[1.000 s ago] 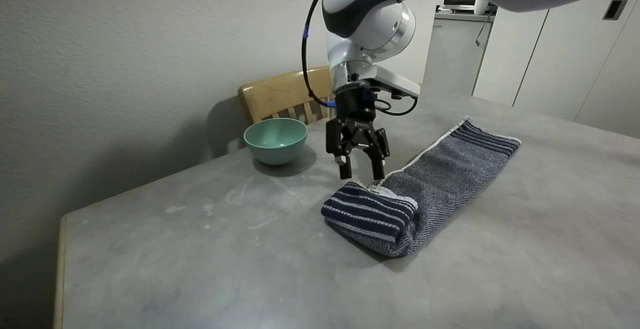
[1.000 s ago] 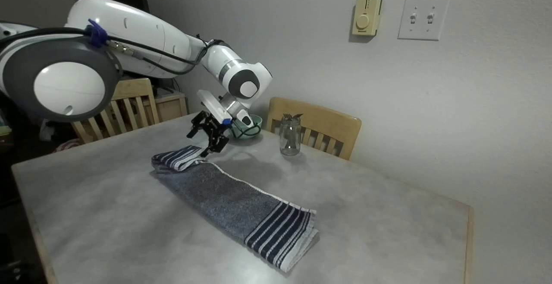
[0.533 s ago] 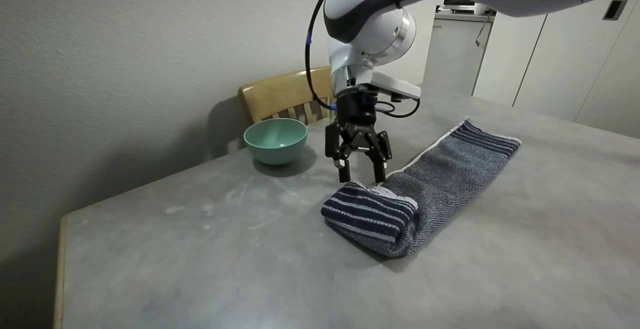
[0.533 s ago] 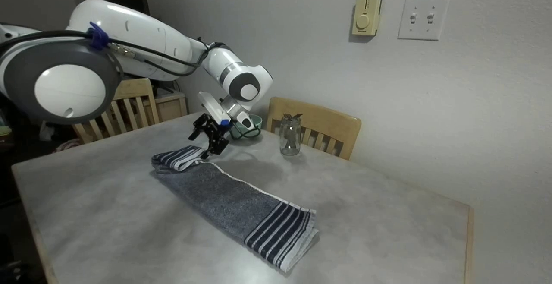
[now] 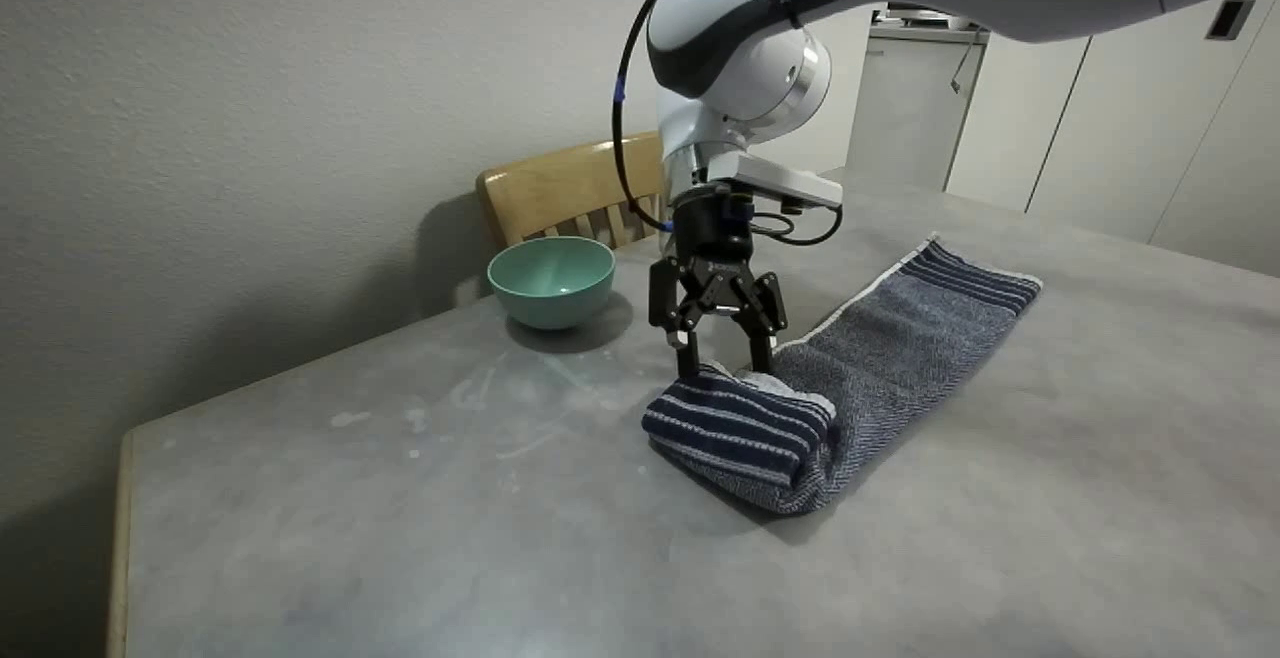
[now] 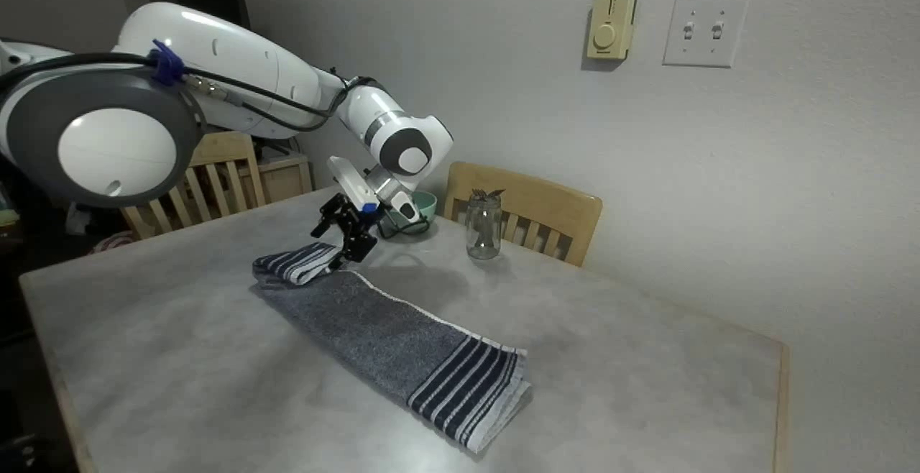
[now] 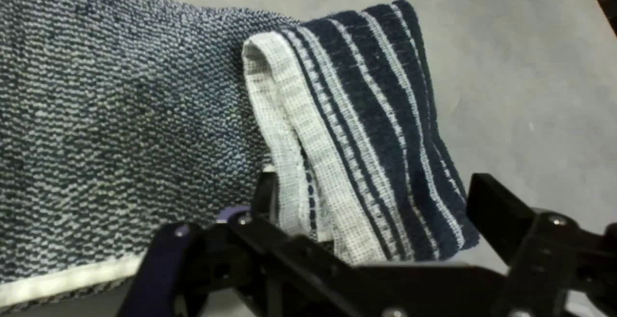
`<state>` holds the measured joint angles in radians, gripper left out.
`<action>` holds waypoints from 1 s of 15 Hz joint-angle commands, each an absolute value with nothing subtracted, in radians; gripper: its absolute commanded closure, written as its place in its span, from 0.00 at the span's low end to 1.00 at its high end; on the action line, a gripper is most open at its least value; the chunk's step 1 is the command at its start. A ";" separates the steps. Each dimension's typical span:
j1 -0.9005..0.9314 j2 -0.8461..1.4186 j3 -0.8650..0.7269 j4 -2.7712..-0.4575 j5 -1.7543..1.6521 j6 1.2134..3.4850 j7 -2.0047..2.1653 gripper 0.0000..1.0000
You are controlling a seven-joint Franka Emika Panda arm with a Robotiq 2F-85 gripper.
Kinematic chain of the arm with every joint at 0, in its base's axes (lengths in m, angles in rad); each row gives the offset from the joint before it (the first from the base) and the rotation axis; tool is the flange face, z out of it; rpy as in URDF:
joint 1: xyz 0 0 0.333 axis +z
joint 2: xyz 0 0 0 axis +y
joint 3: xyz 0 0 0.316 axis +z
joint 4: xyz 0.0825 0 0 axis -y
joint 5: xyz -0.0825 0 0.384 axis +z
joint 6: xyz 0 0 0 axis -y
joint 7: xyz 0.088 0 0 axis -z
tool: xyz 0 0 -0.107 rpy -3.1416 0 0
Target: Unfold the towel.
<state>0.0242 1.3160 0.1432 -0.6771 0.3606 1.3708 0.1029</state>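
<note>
Gripper [image 5: 725, 370] I run from afar, fingers spread wide, tips right at folded stripy end of blue towel [image 5: 885, 358], can't tell if touching, rest laid long on tbl [image 5: 400, 538], bowl [image 5: 552, 288] nr

Arm [image 6: 215, 56]: white, dark grey rings [image 6: 32, 146] at joints, reaching in high from side in both exterior views, sloping down to wrist [image 5: 767, 88]. Wrist bent; last links [image 5: 692, 163] aimed steeply down, bearing claw [image 5: 725, 370]. Black cable [image 5: 617, 133], blue bands [image 5: 619, 90] along it, bowed out beside wrist; slim white bar [image 5: 778, 179] jutting nearby. Claw black, jaws parted; from where I stand, plain gap between fingers [image 7: 496, 208], which splay at roots, then run straight down. In wrist view, fingers low, well apart.
</note>
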 commanded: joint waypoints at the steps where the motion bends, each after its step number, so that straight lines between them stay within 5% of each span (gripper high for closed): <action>1: 0.024 1.316 0.143 -0.682 0.361 1.374 0.103 0.00; 12: 0.080 1.323 0.143 -0.709 0.374 1.411 0.180 0.00; 13: 0.086 1.322 0.143 -0.713 0.377 1.418 0.198 0.25; 15: 0.100 1.315 0.141 -0.721 0.377 1.440 0.239 0.34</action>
<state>0.0898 1.3220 0.1415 -0.6974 0.3606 1.3986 0.1868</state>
